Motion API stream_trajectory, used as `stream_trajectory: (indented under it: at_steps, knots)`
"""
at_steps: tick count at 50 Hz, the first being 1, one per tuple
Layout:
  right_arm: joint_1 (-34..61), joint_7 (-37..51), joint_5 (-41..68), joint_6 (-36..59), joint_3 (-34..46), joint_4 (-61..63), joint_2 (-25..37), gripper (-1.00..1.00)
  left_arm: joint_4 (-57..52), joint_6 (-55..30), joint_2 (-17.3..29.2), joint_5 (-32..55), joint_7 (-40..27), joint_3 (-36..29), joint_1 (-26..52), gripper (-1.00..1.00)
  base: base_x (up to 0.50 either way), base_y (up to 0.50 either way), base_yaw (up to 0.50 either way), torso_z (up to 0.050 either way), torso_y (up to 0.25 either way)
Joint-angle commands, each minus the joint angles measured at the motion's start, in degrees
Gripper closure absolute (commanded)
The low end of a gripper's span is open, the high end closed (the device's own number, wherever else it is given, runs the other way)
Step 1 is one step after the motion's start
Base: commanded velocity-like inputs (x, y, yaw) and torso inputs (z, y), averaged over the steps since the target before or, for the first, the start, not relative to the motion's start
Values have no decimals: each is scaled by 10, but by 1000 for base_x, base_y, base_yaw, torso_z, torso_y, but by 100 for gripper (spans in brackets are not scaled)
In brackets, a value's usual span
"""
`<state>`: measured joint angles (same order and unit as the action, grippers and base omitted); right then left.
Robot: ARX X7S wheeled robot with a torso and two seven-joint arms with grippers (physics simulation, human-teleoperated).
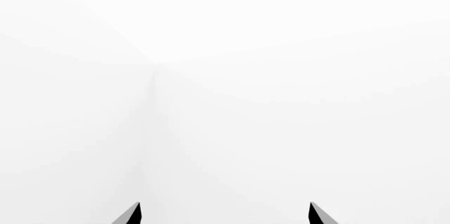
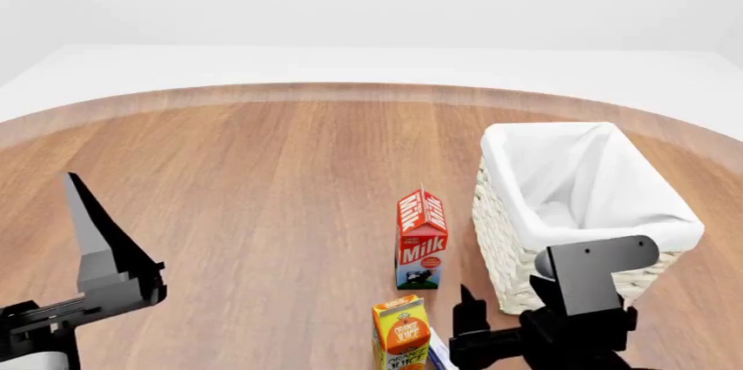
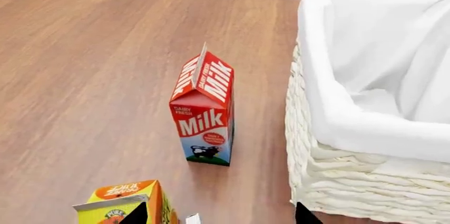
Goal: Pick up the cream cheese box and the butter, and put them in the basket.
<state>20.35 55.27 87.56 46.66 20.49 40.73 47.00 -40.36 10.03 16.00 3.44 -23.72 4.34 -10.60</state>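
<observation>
The basket point(image 2: 580, 213) is white wicker with a white cloth liner and stands at the right of the wooden table; the right wrist view shows it too point(image 3: 338, 176). Only a white sliver with a blue edge point(image 2: 437, 354) shows of the cream cheese box, beside the orange juice carton and cut off by the frame; its white corner point(image 3: 191, 218) lies between the right fingertips. The butter is out of view. My right gripper point(image 3: 221, 216) is open, low between the juice carton and the basket, holding nothing. My left gripper point(image 1: 225, 214) is open and faces blank white.
A red-and-white milk carton point(image 2: 420, 238) stands upright just left of the basket, also seen from the right wrist point(image 3: 202, 110). An orange juice carton point(image 2: 401, 333) stands nearer, beside my right gripper. The left gripper's finger point(image 2: 90, 235) rises at the table's near left.
</observation>
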Motion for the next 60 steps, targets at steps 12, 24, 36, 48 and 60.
stream_trajectory:
  at_steps: [12,24,36,48,60]
  knots:
    - [-2,-14,5,2,13,-53,-9,-100,5,2,5,1,-4,-6,0,-100,0,0,0,0,0]
    - [-23,-25,-7,-10,8,-63,-1,-100,4,2,7,1,-7,-7,0,-100,0,0,0,0,0]
    - [-55,-37,-22,-29,-3,-70,10,-100,3,1,9,-1,-9,-10,0,-100,0,0,0,0,0]
    - [-72,-50,-46,-33,7,-85,6,-100,5,4,12,-2,-12,-12,-1,-100,0,0,0,0,0]
    - [-83,-64,-67,-33,21,-106,0,-100,4,3,14,-1,-14,-14,-2,-100,0,0,0,0,0]
